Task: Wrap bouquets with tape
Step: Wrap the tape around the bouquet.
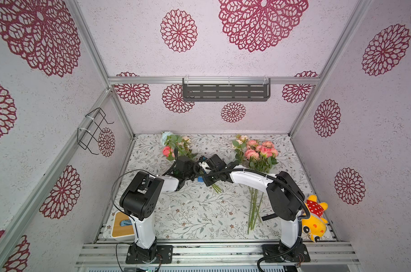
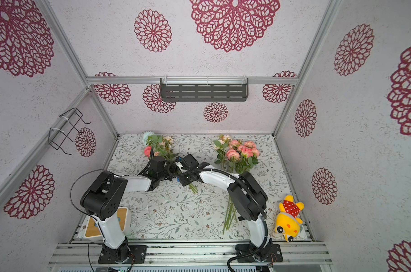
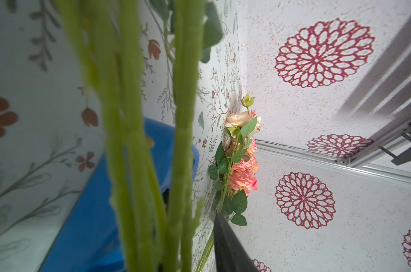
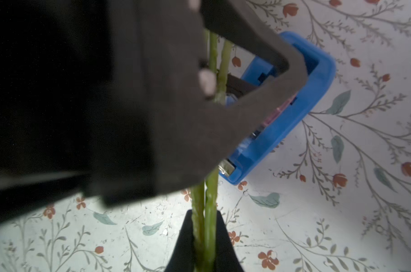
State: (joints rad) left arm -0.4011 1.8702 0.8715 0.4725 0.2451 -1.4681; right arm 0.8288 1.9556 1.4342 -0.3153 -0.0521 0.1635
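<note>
One bouquet (image 1: 175,147), with a pale blue bloom, lies at the back left, and its stems (image 4: 210,195) run toward the middle of the table. My right gripper (image 4: 204,217) is shut on those stems near their lower ends (image 1: 216,188). My left gripper (image 1: 191,174) sits around the same stems higher up. One finger (image 3: 228,247) stands off the stems with a gap, so the jaws look open. The blue tape (image 4: 293,113) dispenser rests on the table beside the stems (image 1: 200,180). The other bouquet (image 1: 258,153) lies loose at the right.
A yellow plush toy (image 1: 313,219) lies at the front right. A white box with a wooden top (image 1: 122,227) sits behind the left arm's base. A black strap (image 1: 268,216) lies by the right bouquet's stems. Back wall: dark shelf (image 1: 225,91). Left wall: wire rack (image 1: 93,131).
</note>
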